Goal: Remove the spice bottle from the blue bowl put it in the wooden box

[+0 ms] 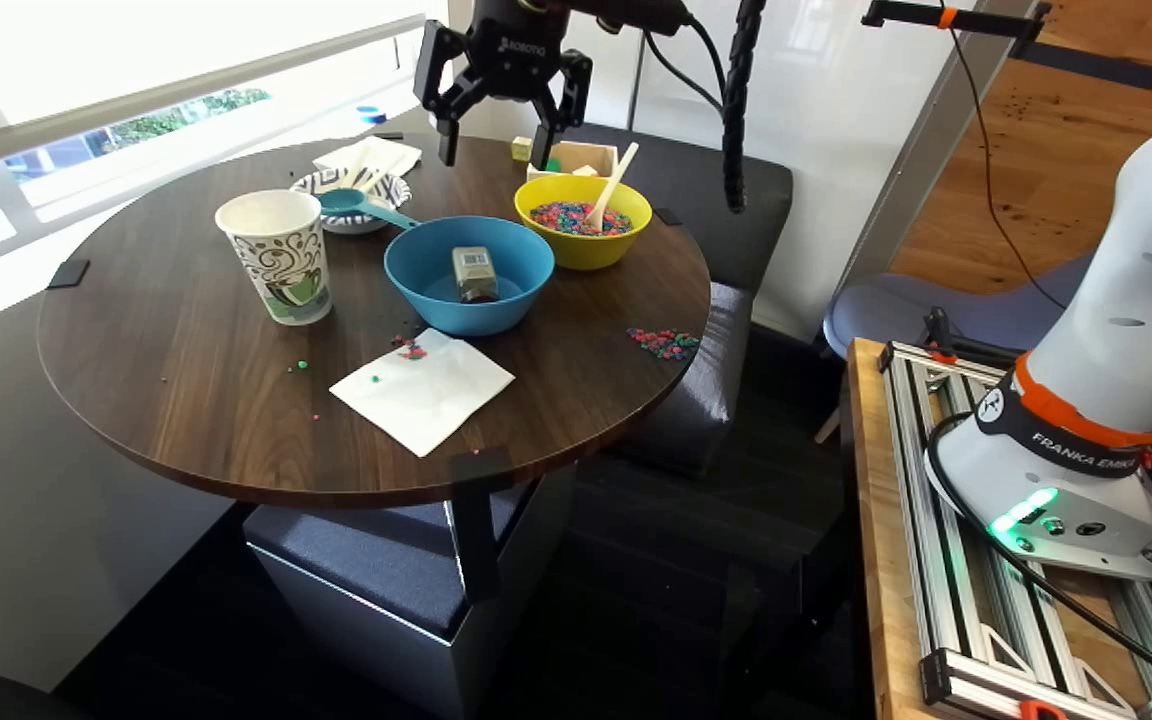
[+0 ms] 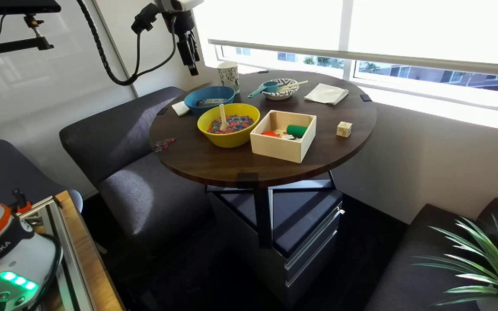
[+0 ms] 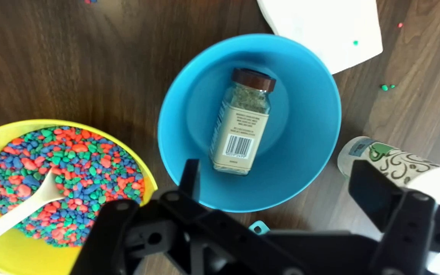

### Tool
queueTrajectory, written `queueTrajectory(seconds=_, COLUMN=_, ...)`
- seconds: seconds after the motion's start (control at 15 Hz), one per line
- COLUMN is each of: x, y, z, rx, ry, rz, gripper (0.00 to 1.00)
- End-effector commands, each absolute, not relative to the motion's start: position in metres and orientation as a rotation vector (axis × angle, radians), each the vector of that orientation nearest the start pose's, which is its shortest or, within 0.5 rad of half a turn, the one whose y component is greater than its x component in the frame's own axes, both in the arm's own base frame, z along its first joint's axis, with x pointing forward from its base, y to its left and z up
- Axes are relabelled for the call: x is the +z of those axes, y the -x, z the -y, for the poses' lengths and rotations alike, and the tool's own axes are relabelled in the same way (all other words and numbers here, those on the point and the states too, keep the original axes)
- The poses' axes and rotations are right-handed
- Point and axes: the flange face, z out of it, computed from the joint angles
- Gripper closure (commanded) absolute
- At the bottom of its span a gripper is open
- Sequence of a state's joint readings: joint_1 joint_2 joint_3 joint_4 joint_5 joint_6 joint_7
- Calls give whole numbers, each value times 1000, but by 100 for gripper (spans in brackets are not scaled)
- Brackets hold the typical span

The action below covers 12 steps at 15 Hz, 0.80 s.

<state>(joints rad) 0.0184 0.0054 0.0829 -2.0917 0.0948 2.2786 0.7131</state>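
Spice bottle [image 3: 241, 126] lies on its side in the blue bowl [image 3: 317, 130], barcode face up, brown cap [image 3: 253, 80] between twelve and one o'clock in my wrist view and base near half past six; whether the base rides up the bowl's wall I can't be sure from straight above. From the midpoint of the gripper [image 3: 275, 172] it sits toward eleven o'clock and well below, so I judge a shift that way is wanted before I descend. The jaws stand wide apart on roughly a three-to-nine line with nothing between them, nearly square across the bottle's width, and a slight turn should finish that. How high I am the wrist view won't tell me; both exterior views show the gripper hanging well clear above the table [image 1: 576, 355]. The wooden box [image 2: 276, 148] shows whole in an exterior view, about four o'clock from the blue bowl, with the yellow bowl [image 2: 229, 140] at five, so a straight carry would likely pass over that yellow edge and calls for height.
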Motion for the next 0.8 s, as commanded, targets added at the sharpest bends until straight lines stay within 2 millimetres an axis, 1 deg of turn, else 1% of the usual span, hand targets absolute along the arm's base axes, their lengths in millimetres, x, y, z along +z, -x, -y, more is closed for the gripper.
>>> queueTrajectory(seconds=0.0, x=408, y=-575, z=-55, rx=-122, ry=2818, rz=-1051, gripper=0)
queueTrajectory(seconds=0.07, x=398, y=-577, z=-54, rx=-103, ry=2825, rz=-1064, gripper=0)
queueTrajectory(seconds=0.27, x=380, y=-588, z=-60, rx=-73, ry=2841, rz=-1100, gripper=0)
queueTrajectory(seconds=0.47, x=369, y=-601, z=-67, rx=-67, ry=2859, rz=-1129, gripper=0)
queueTrajectory(seconds=0.67, x=362, y=-609, z=-71, rx=-35, ry=2903, rz=-1161, gripper=7)
queueTrajectory(seconds=0.73, x=358, y=-611, z=-72, rx=-26, ry=2913, rz=-1170, gripper=5)
